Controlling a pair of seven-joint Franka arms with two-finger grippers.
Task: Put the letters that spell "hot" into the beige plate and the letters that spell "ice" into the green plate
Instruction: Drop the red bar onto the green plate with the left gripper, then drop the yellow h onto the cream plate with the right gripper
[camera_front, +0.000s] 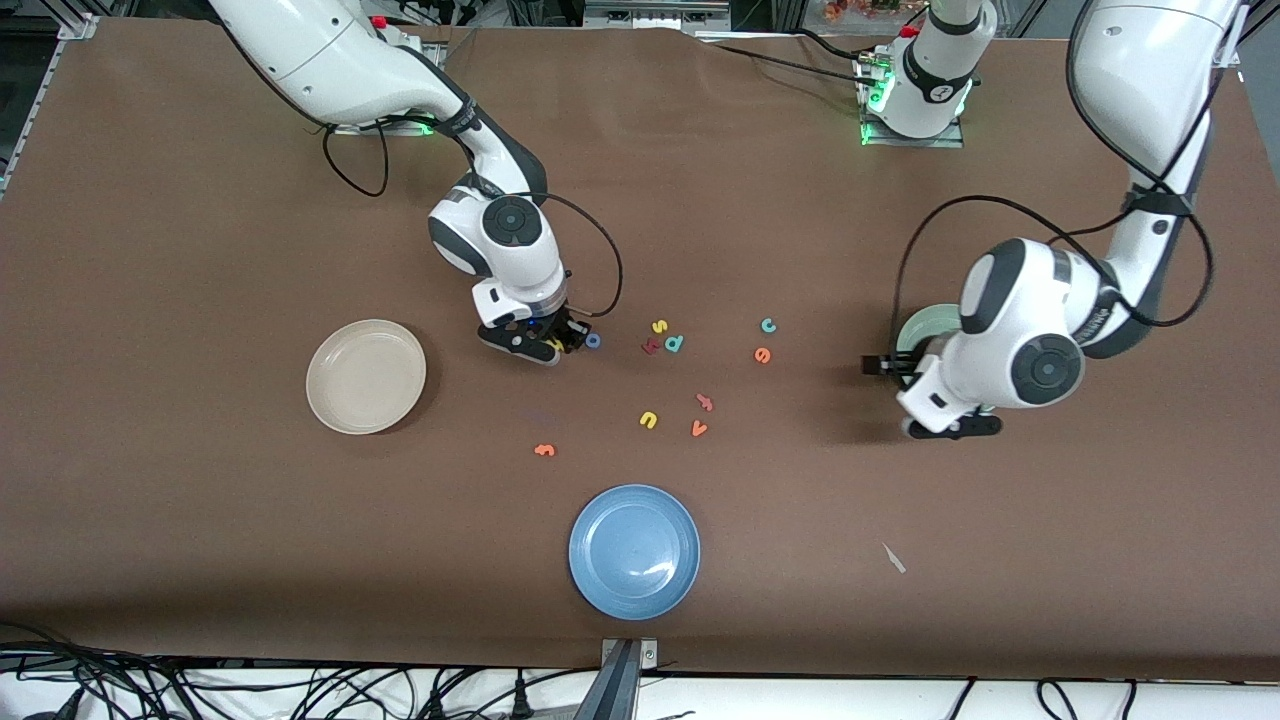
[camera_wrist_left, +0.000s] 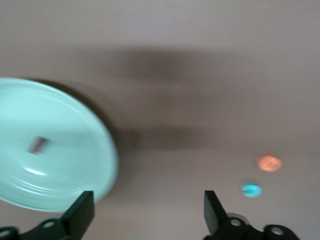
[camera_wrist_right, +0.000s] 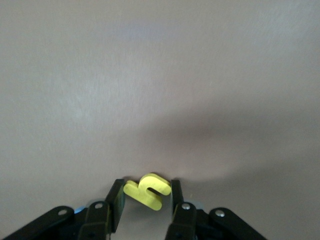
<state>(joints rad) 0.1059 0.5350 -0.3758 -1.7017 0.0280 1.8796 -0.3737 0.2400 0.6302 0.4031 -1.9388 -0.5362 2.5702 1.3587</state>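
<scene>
In the round shallow pale sage-green plate (camera_wrist_left: 75, 165), toward the left arm's end of the brown counter (camera_front: 200, 250): one dark red short foam bar i (camera_wrist_left: 37, 145), flat, well inside the rim. Mostly hidden by the left arm in the front view.

In the round shallow cream-beige plate (camera_front: 366, 376), toward the right arm's end: nothing. Same for the round blue plate (camera_front: 634, 550), nearest the front camera.

Right gripper (camera_wrist_right: 146, 197) down at the counter, closed on the yellow foam h (camera_wrist_right: 147, 191), fingers (camera_wrist_right: 116, 200) touching both of its sides. Just beside it on the counter, the blue ring-shaped foam o (camera_front: 593, 341).

Left gripper (camera_wrist_left: 150, 215) open, nothing between the fingers, raised over bare counter just beside the green plate.

Loose in the middle of the counter:
- teal foam c (camera_front: 768, 325) and orange foam e (camera_front: 762, 355), near each other, between the cluster and the green plate
- yellow foam s (camera_front: 659, 326), teal foam p/d letter (camera_front: 675, 343) and bigger dark red foam letter (camera_front: 650, 346), close together
- nearer the front camera, yellow foam u (camera_front: 648, 420) and orange foam v (camera_front: 699, 429)
- reddish-orange foam letter (camera_front: 705, 402) just beside the v, and another orange foam letter (camera_front: 544, 450) apart, toward the blue plate; cannot tell which of these two is the t

Small pale scrap (camera_front: 893, 558) on the counter. Black cables (camera_front: 200, 690) along the counter's nearest edge.
</scene>
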